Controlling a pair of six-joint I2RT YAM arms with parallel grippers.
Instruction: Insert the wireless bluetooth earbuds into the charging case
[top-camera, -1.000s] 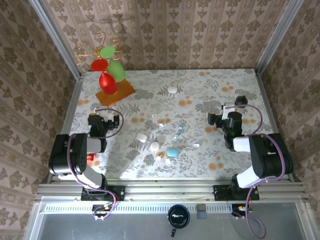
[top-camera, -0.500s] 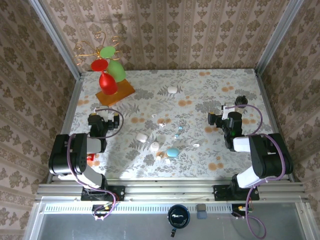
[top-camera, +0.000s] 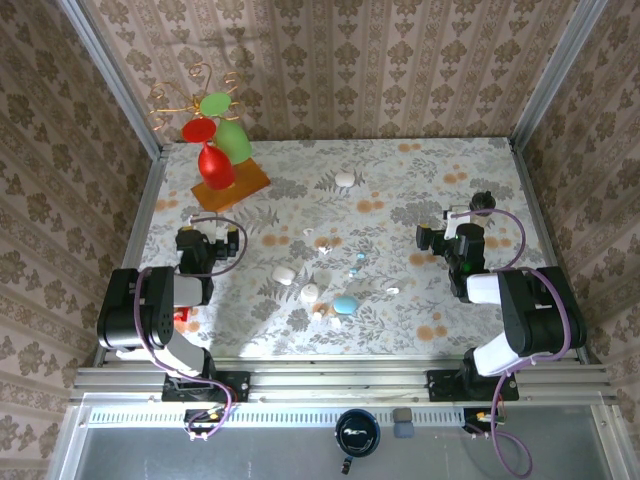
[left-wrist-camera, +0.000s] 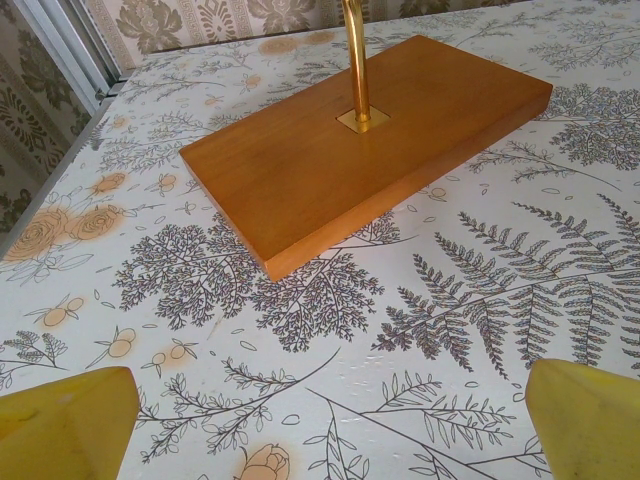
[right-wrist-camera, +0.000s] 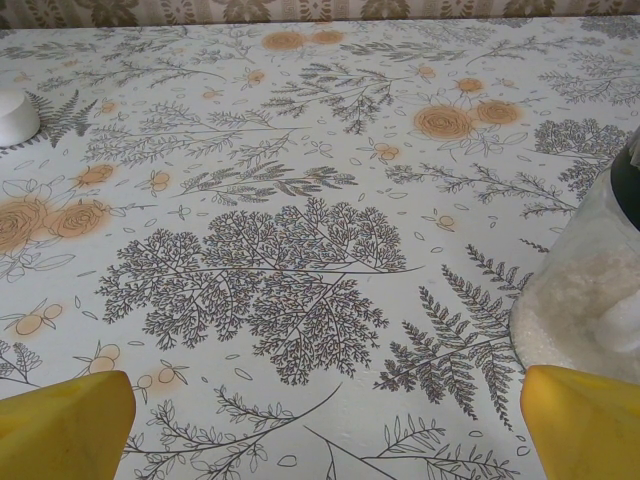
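While the left gripper (left-wrist-camera: 320, 430) and right gripper (right-wrist-camera: 320, 430) sit with jaws spread wide, nothing looks done. The earbuds (top-camera: 355, 262) lie loose near the case (top-camera: 345, 303).

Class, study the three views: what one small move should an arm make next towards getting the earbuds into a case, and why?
Probably swing the right fingers left and nearer, towards the small white earbud lying right of the blue case. The fingers stand open, holding nothing, and that earbud lies loose on their side of the table.
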